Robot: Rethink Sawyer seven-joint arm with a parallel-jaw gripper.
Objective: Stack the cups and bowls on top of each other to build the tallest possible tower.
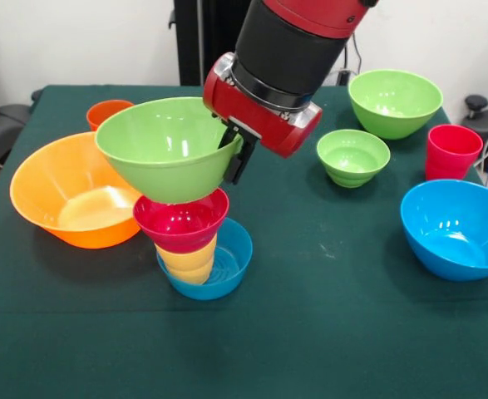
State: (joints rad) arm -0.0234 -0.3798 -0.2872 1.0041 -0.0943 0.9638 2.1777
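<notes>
Toward the table's near-left, the gripper [232,158] is pinching a big green bowl's [167,148] rim above the tower [187,241], whose narrow yellow cup [188,259] risks toppling if nudged sideways.

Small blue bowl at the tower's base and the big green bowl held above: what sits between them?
In the front view, the yellow cup stands in the small blue bowl, the small red bowl on it, under the big green bowl.

Dark green table [327,332], white wall [77,41]
</notes>
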